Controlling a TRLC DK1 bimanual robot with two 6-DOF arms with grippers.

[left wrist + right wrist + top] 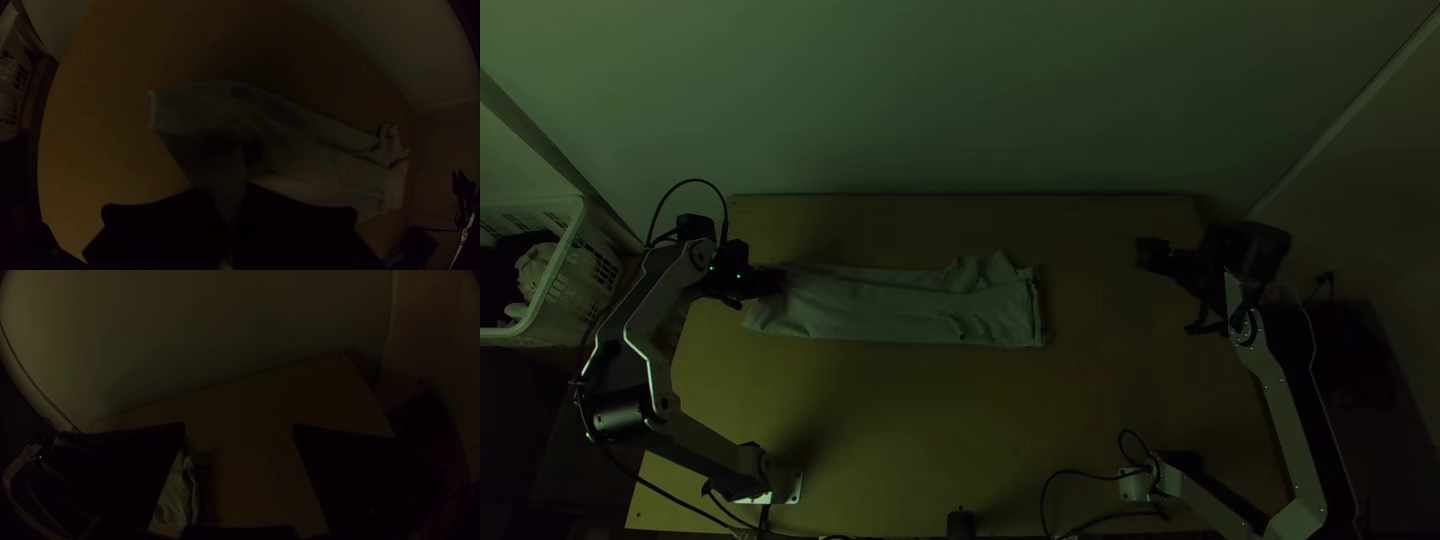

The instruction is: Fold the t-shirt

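Observation:
In the top view my left gripper (772, 281) is at the left end of the t-shirt (880, 305), which lies as a long narrow folded strip across the table, with a bunched part at its upper right. The left wrist view has my left gripper (231, 225) shut on a raised peak of the t-shirt (310, 150); the cloth rises between the two fingers. Well right of the shirt, my right gripper (1155, 254) holds nothing. Seen from its own wrist, the right gripper (239, 432) is open, with the shirt's end (175, 497) partly behind one finger.
A white basket (555, 285) with cloth in it stands beyond the table's left edge. The wooden table (910, 410) is bare in front of the shirt and between it and the right gripper. A wall (960, 100) rises behind the far edge. Cables lie near the right base.

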